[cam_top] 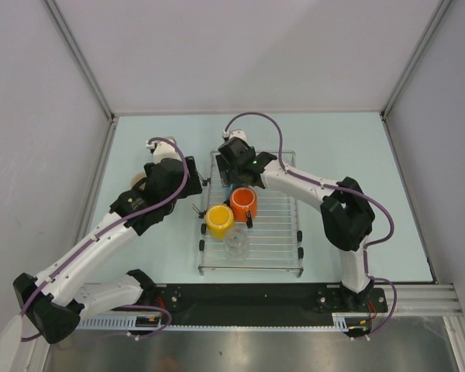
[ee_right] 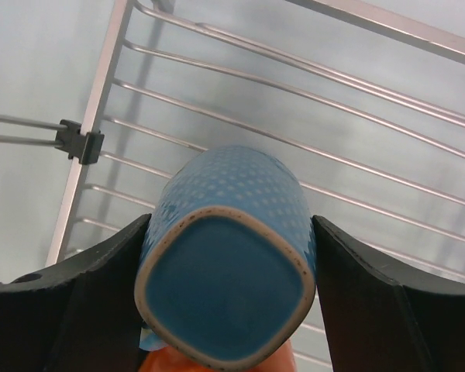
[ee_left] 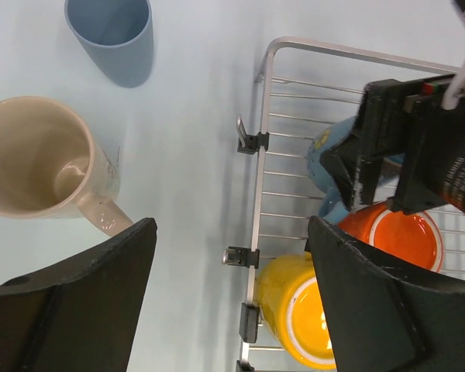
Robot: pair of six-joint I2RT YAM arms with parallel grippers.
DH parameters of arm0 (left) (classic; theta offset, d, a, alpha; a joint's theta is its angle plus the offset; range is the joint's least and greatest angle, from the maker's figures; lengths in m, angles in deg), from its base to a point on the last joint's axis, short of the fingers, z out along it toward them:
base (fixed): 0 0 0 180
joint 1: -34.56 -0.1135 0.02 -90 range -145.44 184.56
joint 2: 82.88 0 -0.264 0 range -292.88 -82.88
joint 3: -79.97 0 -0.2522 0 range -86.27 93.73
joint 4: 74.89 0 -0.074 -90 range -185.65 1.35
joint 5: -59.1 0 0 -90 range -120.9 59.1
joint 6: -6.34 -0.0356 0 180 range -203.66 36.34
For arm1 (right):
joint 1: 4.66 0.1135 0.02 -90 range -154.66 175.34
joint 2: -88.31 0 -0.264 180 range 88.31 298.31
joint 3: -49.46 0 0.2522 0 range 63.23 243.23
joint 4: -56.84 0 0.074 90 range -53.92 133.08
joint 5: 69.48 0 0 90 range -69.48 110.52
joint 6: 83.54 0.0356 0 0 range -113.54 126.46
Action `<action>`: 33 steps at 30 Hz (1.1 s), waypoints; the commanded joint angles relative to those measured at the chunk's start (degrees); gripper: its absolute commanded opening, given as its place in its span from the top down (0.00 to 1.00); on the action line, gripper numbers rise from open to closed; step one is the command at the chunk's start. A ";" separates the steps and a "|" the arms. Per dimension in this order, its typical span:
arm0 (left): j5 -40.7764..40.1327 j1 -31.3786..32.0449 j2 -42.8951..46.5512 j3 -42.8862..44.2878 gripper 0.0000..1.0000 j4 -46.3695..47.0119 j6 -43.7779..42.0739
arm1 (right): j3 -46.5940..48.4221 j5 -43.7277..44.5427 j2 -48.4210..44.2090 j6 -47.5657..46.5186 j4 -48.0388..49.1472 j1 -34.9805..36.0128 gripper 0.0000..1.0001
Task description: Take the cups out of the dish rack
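Observation:
The dish rack [cam_top: 283, 256] holds a yellow cup [cam_top: 219, 220], an orange mug [cam_top: 244, 204] and a small clear glass [cam_top: 236, 244]. A dotted blue cup [ee_right: 232, 232] is being lifted off the rack bars, tilted upside down, base toward the right wrist camera. My right gripper [ee_right: 229, 310] is shut on it, one finger pressed on each side. In the top view that gripper [cam_top: 236, 167] covers most of this cup. My left gripper [ee_left: 231, 294] hangs open over the table just left of the rack's edge [ee_left: 265, 116], holding nothing. Its view shows the yellow cup [ee_left: 294, 306] and orange mug [ee_left: 403, 232].
A beige mug [ee_left: 39, 159] and a light blue cup [ee_left: 112, 35] stand upright on the table left of the rack; my left arm [cam_top: 139, 209] hides them in the top view. Grey walls enclose the table on three sides.

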 commanded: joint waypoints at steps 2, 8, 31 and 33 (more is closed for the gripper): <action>-0.53 0.24 0.27 -0.09 0.16 1.47 1.89 | 0.18 3.64 -10.78 -0.04 1.77 0.37 1.00; 0.87 0.24 -0.08 -0.01 0.16 2.96 3.21 | 0.26 3.12 -15.44 -0.30 1.95 -0.24 1.00; 26.58 -2.21 7.66 -15.30 0.16 41.35 9.19 | -40.59 -50.80 -38.39 35.35 61.67 -25.90 1.00; 30.92 -3.19 6.87 -16.61 0.16 44.61 9.80 | -43.84 -53.38 -37.69 44.82 74.64 -27.66 1.00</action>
